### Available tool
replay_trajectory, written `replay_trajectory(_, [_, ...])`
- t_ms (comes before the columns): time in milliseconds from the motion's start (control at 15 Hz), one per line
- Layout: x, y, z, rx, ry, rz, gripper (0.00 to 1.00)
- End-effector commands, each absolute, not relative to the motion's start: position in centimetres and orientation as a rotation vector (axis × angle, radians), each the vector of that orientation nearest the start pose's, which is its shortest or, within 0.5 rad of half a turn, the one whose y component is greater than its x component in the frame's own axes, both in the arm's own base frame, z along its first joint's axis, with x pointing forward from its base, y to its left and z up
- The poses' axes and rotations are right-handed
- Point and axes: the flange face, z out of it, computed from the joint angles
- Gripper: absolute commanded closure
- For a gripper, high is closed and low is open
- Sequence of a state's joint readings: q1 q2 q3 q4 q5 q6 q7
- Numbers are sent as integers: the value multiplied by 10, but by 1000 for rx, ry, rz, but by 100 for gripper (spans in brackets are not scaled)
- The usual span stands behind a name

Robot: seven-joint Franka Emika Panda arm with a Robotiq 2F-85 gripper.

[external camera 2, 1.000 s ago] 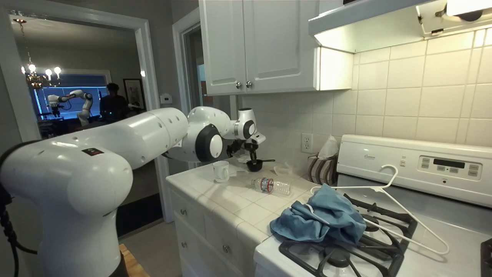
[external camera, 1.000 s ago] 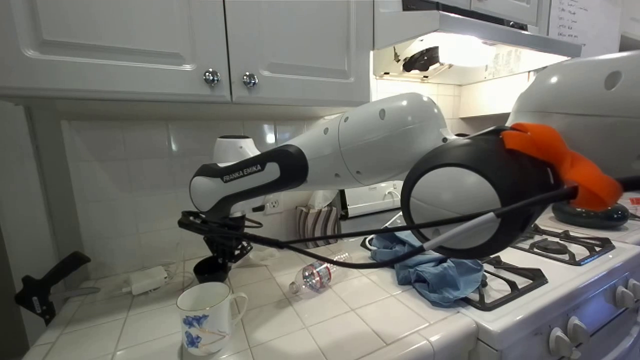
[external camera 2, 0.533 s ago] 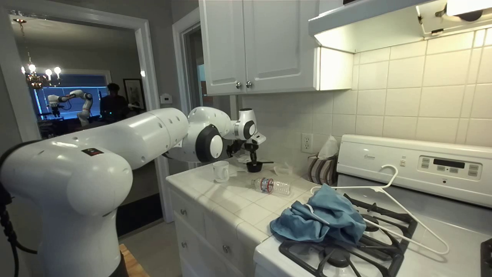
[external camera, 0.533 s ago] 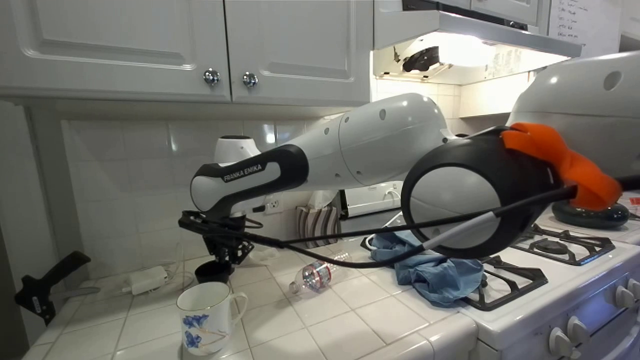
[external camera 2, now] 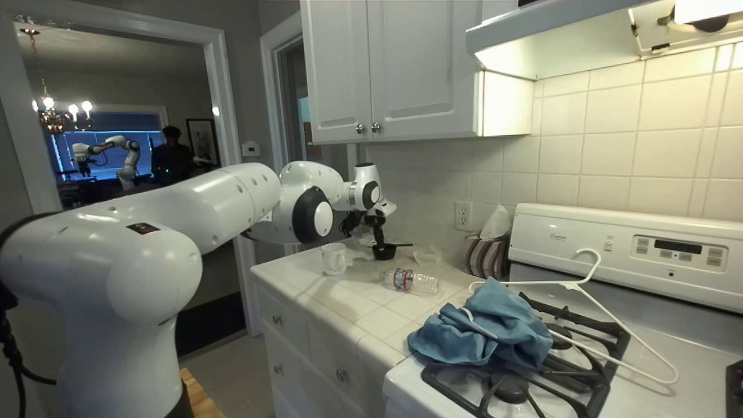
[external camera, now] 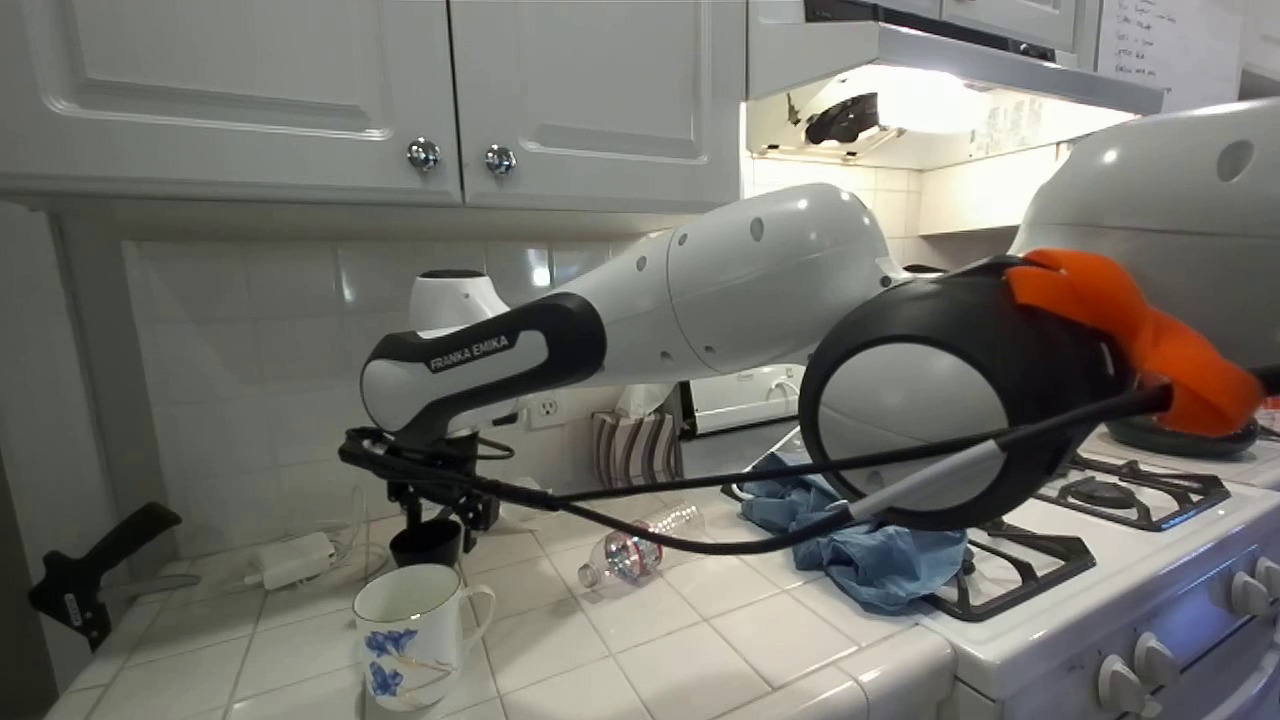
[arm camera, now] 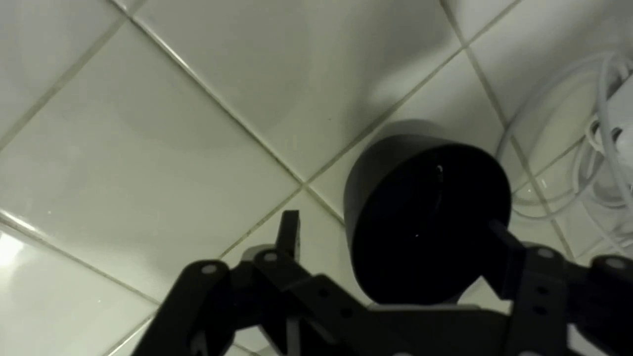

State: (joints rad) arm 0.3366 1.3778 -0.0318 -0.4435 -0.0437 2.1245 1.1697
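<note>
A small black pot (arm camera: 420, 212) stands on the white tiled counter, its dark mouth facing up in the wrist view. My gripper (arm camera: 395, 230) is open around one side of it. The left finger (arm camera: 289, 232) stands apart from the pot, over bare tile, while the right finger (arm camera: 507, 257) overlaps the pot's far rim; whether it touches is too dark to tell. In both exterior views the gripper (external camera: 443, 525) is low at the pot (external camera: 425, 545), one finger reaching down at its mouth. A thin handle (external camera 2: 402, 244) sticks out from the pot.
A white mug (external camera: 410, 640) with blue flowers stands close to the pot. A clear plastic bottle (external camera 2: 411, 281) lies on the counter. Blue cloth (external camera 2: 487, 331) and a white hanger (external camera 2: 615, 363) lie on the stove. White cables (arm camera: 603, 128) and a tissue box (external camera 2: 486, 255) are nearby.
The jaws have gone from shut at the pot's rim to open. The arm has shifted slightly left in both exterior views. The pot has settled a little lower and now stays put.
</note>
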Motion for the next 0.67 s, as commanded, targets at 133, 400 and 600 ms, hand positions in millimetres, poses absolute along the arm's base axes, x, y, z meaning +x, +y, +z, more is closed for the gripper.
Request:
replay_trajectory(133, [781, 283, 232, -2912, 1071, -512, 0])
replay_trajectory(400, [767, 295, 238, -3136, 839, -479, 0])
replay_trajectory(600, [758, 305, 249, -3276, 638, -472, 0])
